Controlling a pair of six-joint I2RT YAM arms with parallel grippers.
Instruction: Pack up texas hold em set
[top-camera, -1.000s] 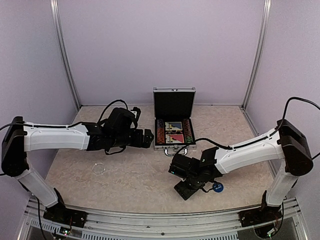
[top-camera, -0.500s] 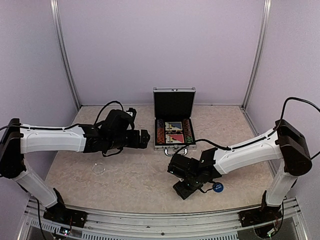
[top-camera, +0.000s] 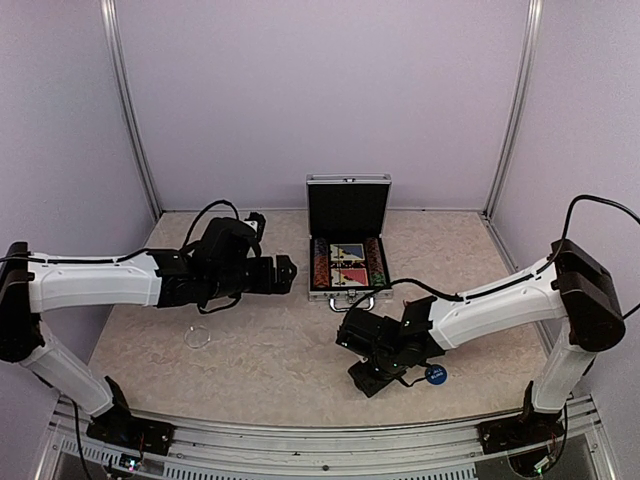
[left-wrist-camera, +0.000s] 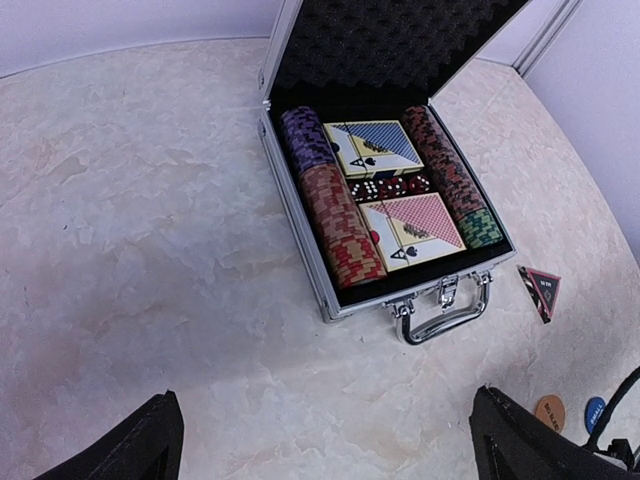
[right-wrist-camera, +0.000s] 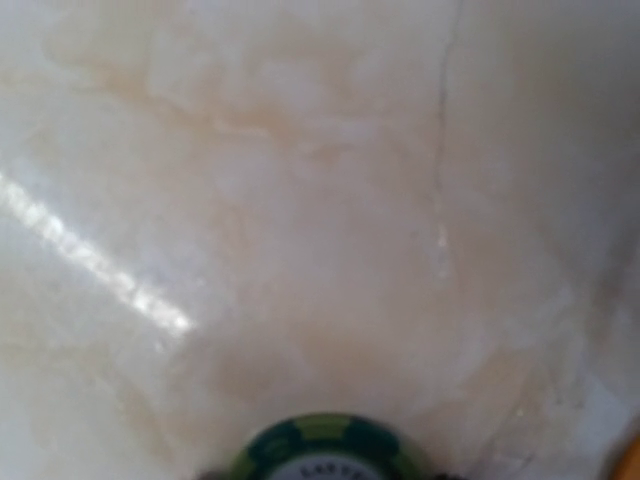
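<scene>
Left pincer (top-camera: 286, 272) withdrew (chip (right-wrist-camera: 325, 448) cropped).

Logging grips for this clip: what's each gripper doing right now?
Left gripper: open, empty.
Right gripper: cannot tell; low over a green-and-white chip.

The briefcase (left-wrist-camera: 293, 205) is silver outside, and its lining is black, with a bumpy foam pattern in the lid. The chips (left-wrist-camera: 340, 230) are purple, red-orange with pale stripes, dark red, and green with white. The first card deck (left-wrist-camera: 372, 148) has a blue diamond pattern, the second card deck (left-wrist-camera: 412, 222) a red one. The triangular marker (left-wrist-camera: 541, 291) is dark with a pink edge. The tabletop (left-wrist-camera: 150, 250) is beige and marbled.
</scene>
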